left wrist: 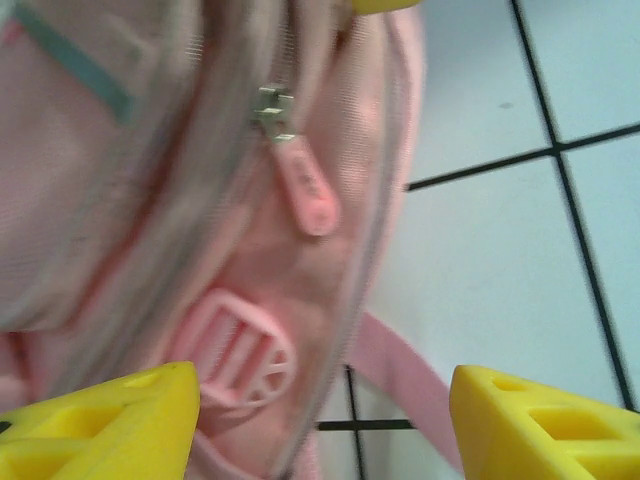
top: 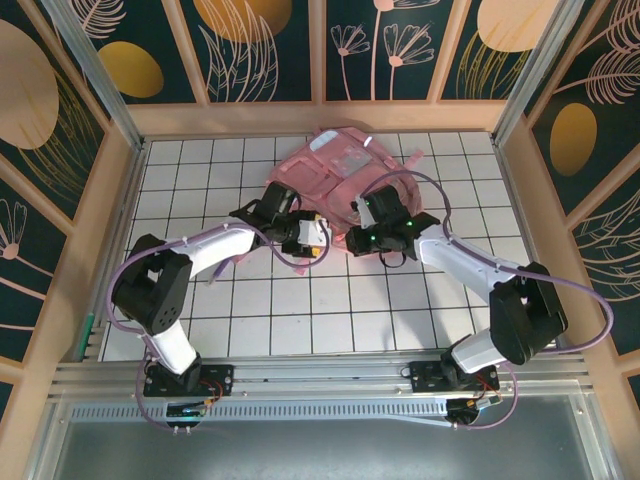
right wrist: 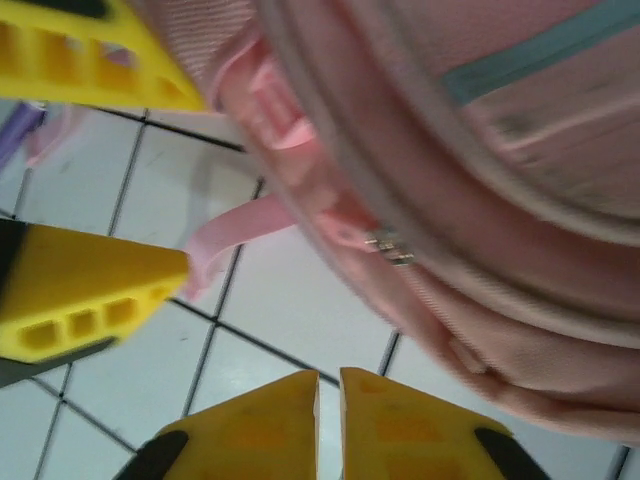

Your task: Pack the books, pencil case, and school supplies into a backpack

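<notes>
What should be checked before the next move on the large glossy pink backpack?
1. Is the left gripper free: ok, open, holding nothing.
2. Is the right gripper free: ok, jaws almost together, nothing between them.
3. Is the pink zipper pull tab on the large glossy pink backpack within view ahead of the left gripper: ok.
4. Are the two grippers apart: ok, though close together.
5. Is the zipper fully closed: cannot tell.
6. Is everything packed inside: cannot tell.
</notes>
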Tool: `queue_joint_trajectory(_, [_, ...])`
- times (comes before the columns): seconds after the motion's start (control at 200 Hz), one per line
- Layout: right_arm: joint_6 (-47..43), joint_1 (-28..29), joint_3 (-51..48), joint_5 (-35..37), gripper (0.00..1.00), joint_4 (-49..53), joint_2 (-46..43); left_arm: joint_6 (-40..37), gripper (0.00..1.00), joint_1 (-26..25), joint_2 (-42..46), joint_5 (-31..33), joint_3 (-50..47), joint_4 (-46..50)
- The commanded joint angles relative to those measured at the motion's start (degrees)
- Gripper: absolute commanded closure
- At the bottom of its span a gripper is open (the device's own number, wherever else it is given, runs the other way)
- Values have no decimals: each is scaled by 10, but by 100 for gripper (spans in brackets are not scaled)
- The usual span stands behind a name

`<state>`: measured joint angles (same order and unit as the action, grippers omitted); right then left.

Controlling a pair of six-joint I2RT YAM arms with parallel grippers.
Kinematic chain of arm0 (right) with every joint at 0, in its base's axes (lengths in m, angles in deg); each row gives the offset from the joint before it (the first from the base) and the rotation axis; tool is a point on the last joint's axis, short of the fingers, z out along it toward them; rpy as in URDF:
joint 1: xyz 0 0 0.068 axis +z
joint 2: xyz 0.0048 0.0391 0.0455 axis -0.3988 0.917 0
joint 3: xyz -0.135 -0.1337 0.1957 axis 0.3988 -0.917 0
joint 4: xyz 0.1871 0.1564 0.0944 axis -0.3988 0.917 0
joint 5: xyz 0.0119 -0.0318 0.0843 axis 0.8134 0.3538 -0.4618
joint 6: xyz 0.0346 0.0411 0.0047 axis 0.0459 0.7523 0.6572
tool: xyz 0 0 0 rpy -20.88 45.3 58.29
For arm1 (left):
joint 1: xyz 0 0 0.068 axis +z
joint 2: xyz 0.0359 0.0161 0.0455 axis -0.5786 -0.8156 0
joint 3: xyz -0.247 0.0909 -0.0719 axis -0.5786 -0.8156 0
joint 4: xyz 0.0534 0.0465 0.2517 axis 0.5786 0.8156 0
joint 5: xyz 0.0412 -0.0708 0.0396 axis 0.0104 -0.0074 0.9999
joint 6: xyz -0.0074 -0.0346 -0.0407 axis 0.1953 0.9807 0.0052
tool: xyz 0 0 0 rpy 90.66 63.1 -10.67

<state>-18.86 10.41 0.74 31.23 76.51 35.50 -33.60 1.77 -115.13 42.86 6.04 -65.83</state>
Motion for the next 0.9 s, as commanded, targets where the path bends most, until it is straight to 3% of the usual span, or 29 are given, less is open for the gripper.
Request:
queue_joint_trajectory(0.0, [71,-8,-14,82,70,-5,-42,9,34,5,15,-34,29,-37])
queue_joint_trajectory(0.12, [113,-18,-20,146,67,-1,-61,-4,34,6,-17,-38,63,-22])
queue_joint_trajectory(0.24, [125,-42,-20,147,64,0,-68,-24,35,6,-31,4,86,-7])
queue_joint_trajectory(0.295, [119,-46,-14,141,63,-3,-68,22,35,15,-35,20,102,-5])
queue_joint_trajectory(0.39, [101,-46,-6,126,62,-8,-66,93,37,47,-24,-38,122,20])
queue_joint_trajectory(0.525, [78,-45,1,128,58,-10,-62,207,36,66,32,20,70,-58])
queue_joint_trajectory(0.671, [55,-44,9,139,52,3,-50,247,36,72,67,38,47,-56])
queue_joint_trajectory(0.731, [54,-45,12,136,51,10,-43,232,36,71,76,1,39,-34])
queue_joint_trajectory(0.806, [60,-44,15,129,50,21,-35,124,37,63,84,-104,18,11])
queue_joint_trajectory(0.896, [65,-40,16,122,50,29,-27,98,35,32,84,-70,-22,-35])
